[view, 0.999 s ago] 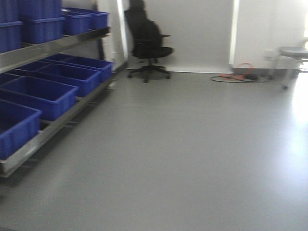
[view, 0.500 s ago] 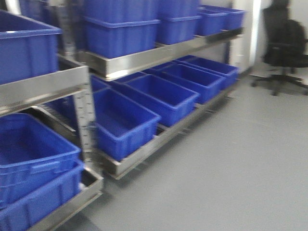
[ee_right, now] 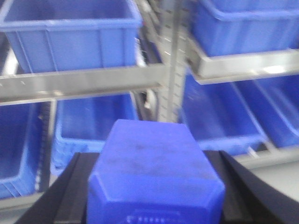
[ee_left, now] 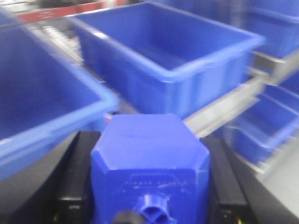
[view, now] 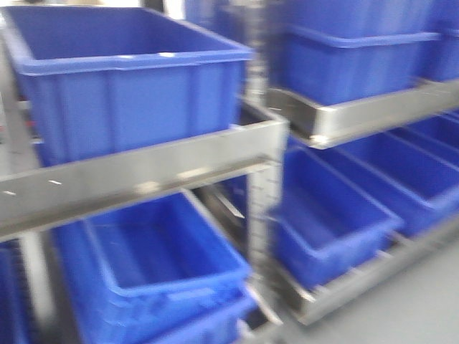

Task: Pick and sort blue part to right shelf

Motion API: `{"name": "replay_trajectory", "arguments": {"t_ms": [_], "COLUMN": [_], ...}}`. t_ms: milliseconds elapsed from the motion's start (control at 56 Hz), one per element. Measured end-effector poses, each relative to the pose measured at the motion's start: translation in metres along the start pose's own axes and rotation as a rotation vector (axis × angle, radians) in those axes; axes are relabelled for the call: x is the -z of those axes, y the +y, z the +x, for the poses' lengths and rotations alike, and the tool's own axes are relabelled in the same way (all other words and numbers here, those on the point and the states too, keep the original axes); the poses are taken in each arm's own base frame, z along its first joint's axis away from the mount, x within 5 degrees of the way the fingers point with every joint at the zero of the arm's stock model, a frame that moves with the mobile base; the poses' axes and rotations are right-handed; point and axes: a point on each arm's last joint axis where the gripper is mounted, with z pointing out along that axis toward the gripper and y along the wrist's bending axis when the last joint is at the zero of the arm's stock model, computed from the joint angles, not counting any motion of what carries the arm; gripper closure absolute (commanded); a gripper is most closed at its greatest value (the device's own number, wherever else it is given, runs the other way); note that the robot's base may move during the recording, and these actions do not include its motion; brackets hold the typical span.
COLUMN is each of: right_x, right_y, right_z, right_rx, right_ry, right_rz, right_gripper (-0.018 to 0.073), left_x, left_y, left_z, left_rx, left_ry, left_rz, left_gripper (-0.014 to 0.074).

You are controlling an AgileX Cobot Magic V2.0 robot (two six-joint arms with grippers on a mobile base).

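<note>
A blue part (ee_left: pixel 149 163), a blocky plastic piece with chamfered corners, fills the lower left wrist view. My left gripper (ee_left: pixel 152 142) is shut on it, black fingers (ee_left: pixel 77 172) pressed against both sides. A like blue part (ee_right: pixel 154 170) sits in my right gripper (ee_right: pixel 152 161), which is shut on it between black fingers (ee_right: pixel 65 196). The steel shelf (view: pixel 143 175) with blue bins stands close in front. Neither arm shows in the front view.
An empty blue bin (view: pixel 122 79) rests on the upper rail, and another blue bin (view: pixel 150 265) sits below it. An upright post (view: pixel 259 215) divides this bay from the right bay's bins (view: pixel 337 215). Grey floor (view: pixel 423 301) shows at lower right.
The front view has swung left, from open floor and a black office chair to the shelf rack, which now fills the frame at close range.
</note>
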Motion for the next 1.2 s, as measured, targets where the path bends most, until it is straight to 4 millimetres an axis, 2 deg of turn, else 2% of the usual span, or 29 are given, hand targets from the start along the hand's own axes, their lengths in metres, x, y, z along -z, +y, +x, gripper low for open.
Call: {"name": "replay_trajectory", "arguments": {"t_ms": [1196], "right_x": [0.0], "right_y": [0.0], "right_z": [0.0], "right_rx": [0.0], "right_ry": [0.0], "right_rz": [0.0], "right_gripper": [0.0301], "left_x": [0.0], "left_y": [0.0], "left_z": [0.0], "left_rx": [0.0], "left_ry": [0.0], "left_rz": [0.0], "left_gripper": [0.0261]}}
